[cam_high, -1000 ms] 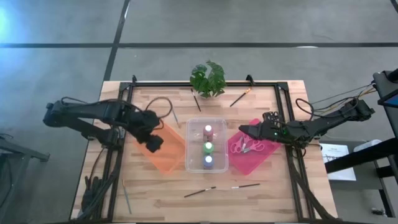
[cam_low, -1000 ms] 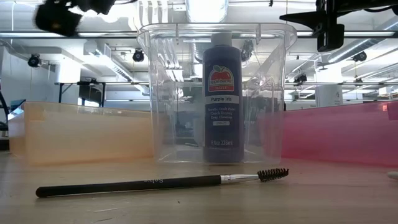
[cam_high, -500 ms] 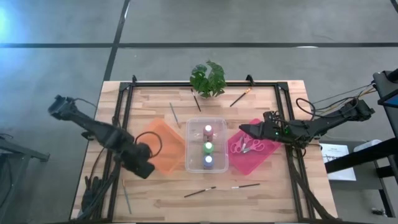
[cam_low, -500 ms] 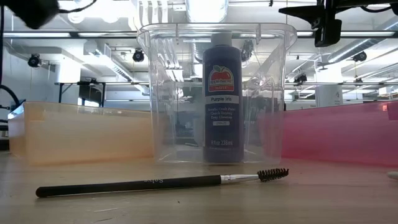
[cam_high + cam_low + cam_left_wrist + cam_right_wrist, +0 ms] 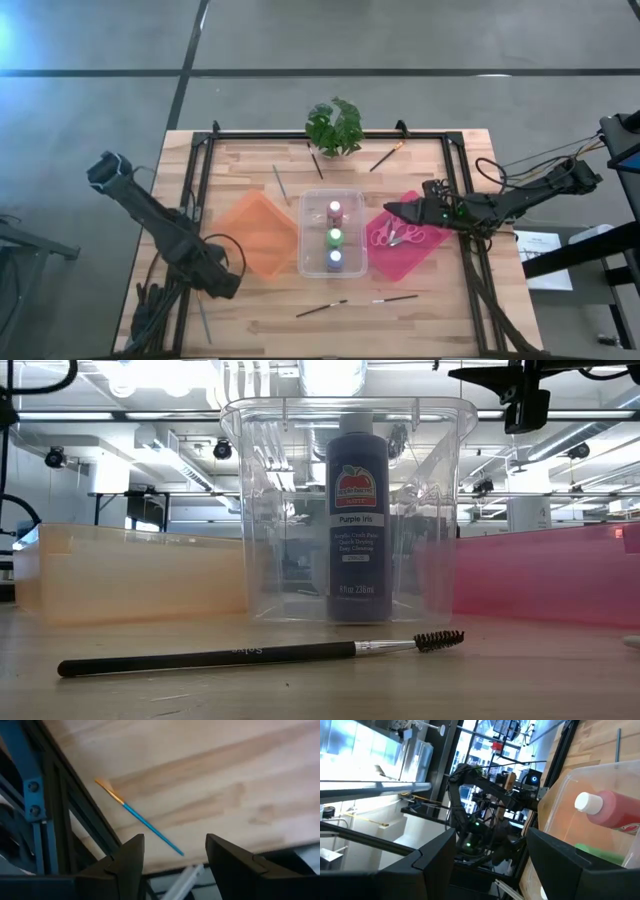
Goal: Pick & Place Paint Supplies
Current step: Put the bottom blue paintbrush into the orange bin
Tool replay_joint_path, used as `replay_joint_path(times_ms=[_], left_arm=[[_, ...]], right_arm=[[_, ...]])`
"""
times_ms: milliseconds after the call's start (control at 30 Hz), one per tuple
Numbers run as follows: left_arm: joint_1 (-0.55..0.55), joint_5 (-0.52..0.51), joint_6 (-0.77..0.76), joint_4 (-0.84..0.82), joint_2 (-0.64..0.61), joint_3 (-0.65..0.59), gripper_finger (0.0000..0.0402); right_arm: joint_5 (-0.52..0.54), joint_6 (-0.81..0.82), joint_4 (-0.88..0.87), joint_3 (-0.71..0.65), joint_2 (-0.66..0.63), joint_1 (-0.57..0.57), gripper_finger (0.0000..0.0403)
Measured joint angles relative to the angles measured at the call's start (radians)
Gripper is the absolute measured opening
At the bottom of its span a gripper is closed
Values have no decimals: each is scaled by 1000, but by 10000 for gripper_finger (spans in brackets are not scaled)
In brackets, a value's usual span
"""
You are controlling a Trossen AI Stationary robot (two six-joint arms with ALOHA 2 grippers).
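Note:
A clear bin [image 5: 333, 200] in mid-table holds three upright paint bottles: pink [image 5: 335, 211], green [image 5: 335, 238] and blue [image 5: 335, 260]. The pink-handled scissors [image 5: 400, 237] lie in a pink tray [image 5: 425, 252]. Thin brushes lie flat on the wood: a blue one [image 5: 203, 315] by the near-left corner, two near the near edge [image 5: 322, 308] [image 5: 395, 298], and three toward the far edge. My left gripper [image 5: 224, 286] hovers open just beside the blue brush [image 5: 145, 822]. My right gripper [image 5: 393, 210] hangs open over the pink tray's far-left part, close to the scissors.
An orange tray [image 5: 262, 235] sits left of the bin. A leafy plant [image 5: 335, 125] stands at the far edge. A black frame rail [image 5: 195, 200] runs along the table's left and right sides. In the low view a black brush [image 5: 260, 653] lies before the bin.
My left gripper has swung from above the orange tray toward the table's near-left corner and now hangs by the blue brush. It has left the low view's top. My right arm and all the objects have kept still.

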Motion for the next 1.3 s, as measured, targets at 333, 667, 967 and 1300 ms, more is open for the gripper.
replay_joint_path(times_ms=[333,667,967,1300], left_arm=[[-5,10,30,96,80,-75,221],[-37,95,34,182,80,-161,221],[-61,149,61,203,80,-230,221],[-61,195,97,287,77,-320,221]], right_arm=[[0,13,3,0,0,2,238],[0,29,9,0,0,2,238],[9,30,10,0,0,2,238],[11,31,10,0,0,2,238]])
